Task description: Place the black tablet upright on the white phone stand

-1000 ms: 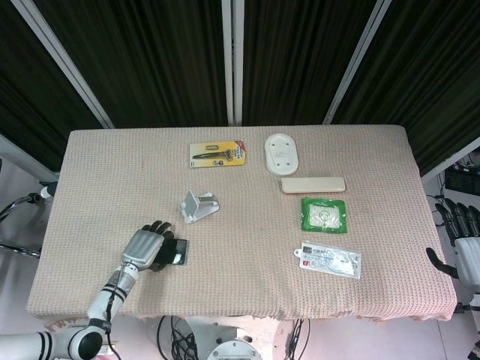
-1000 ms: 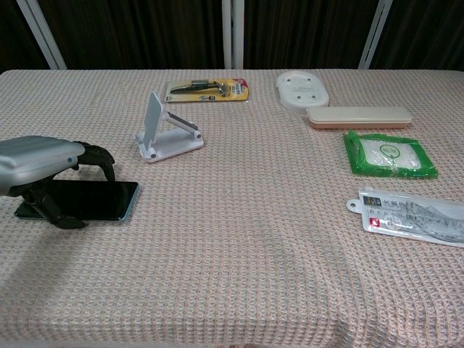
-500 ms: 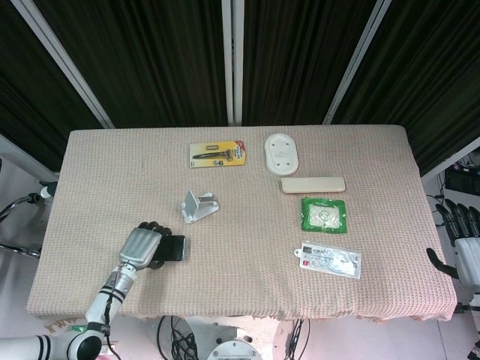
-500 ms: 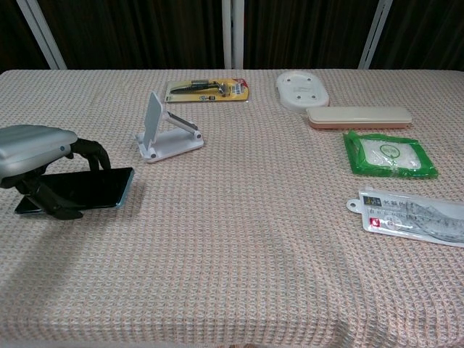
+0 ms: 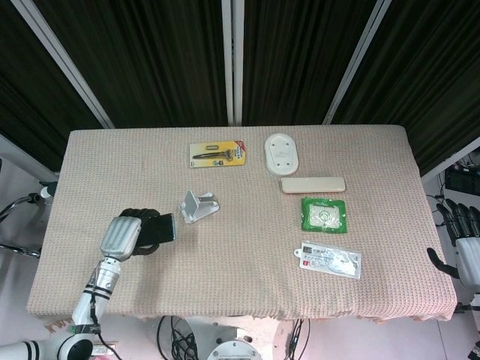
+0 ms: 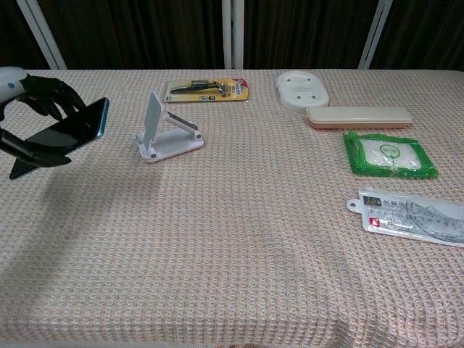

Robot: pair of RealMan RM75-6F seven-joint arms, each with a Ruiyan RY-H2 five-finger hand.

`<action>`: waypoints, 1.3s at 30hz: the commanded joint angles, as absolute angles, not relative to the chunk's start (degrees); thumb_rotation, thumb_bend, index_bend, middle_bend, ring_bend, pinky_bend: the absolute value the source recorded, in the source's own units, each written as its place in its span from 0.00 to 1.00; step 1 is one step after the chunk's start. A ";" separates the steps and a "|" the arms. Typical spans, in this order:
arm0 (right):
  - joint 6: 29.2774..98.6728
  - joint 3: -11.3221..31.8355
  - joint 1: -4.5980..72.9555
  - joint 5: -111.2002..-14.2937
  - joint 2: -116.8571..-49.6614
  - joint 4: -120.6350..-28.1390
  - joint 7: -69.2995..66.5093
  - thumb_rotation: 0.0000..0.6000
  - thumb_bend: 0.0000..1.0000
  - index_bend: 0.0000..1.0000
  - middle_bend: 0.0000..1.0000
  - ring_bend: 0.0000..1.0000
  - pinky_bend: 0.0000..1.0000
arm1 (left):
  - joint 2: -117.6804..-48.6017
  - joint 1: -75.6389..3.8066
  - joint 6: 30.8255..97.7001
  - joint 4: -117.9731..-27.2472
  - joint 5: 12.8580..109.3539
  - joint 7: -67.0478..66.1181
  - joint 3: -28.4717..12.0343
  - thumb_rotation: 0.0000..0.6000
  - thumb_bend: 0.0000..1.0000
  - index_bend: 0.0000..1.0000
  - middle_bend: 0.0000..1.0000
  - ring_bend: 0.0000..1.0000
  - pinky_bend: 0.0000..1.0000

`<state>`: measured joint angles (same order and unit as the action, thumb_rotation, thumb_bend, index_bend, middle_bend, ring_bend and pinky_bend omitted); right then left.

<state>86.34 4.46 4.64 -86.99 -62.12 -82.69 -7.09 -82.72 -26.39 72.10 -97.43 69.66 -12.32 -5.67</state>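
- Tablet (image 6: 64,133) first: we are holding it in our left hand (image 5: 124,237), off the table and tilted, its far edge raised and its near corner dipping low, as the chest view shows.
- We are gripping it with fingers (image 6: 45,93) curled over the top and a dark thumb running underneath; the hold looks firm, though we cannot tell how much of the far side is pinched.
- We are judging ourselves to be in the carrying step: lift done, placing not yet begun.
- Stand (image 6: 165,133) is waiting just beyond and to the right of the tablet, near but not touching, its backrest leaning away and its front lip facing left.
- Next we are needing to swing the tablet upright, bring its lower edge down behind that lip, and let it lean on the backrest before loosening our grip.
- Our right hand (image 5: 466,244) is hanging off the table's right side with fingers apart, holding nothing.
- Razor pack (image 6: 206,89) is lying farther back.
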 commanded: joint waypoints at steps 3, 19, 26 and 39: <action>86.38 4.75 4.79 -86.87 -61.97 -83.19 -7.45 1.00 0.21 0.00 0.00 0.00 0.00 | -86.11 -23.71 76.05 -99.10 66.45 1.87 -12.99 1.00 0.22 0.65 0.70 0.33 0.25; 87.81 4.87 4.11 -87.27 -60.39 -84.35 -8.22 1.00 0.21 0.00 0.00 0.00 0.00 | -99.20 -27.55 73.63 -96.35 60.19 16.45 -23.02 1.00 0.22 0.64 0.70 0.33 0.25; 87.59 4.57 3.81 -87.07 -60.25 -84.35 -8.30 1.00 0.21 0.00 0.00 0.00 0.00 | -105.86 -29.84 74.09 -84.57 66.28 22.93 -22.53 1.00 0.22 0.64 0.70 0.33 0.25; 87.13 4.68 3.94 -86.78 -60.01 -85.23 -6.98 1.00 0.21 0.00 0.00 0.00 0.00 | -113.63 -31.64 74.99 -71.05 71.25 30.98 -21.43 1.00 0.22 0.64 0.70 0.33 0.25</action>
<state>87.11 4.68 3.94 -86.78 -60.02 -85.22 -7.00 -112.69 -31.24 74.95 -72.19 70.47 30.10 -21.83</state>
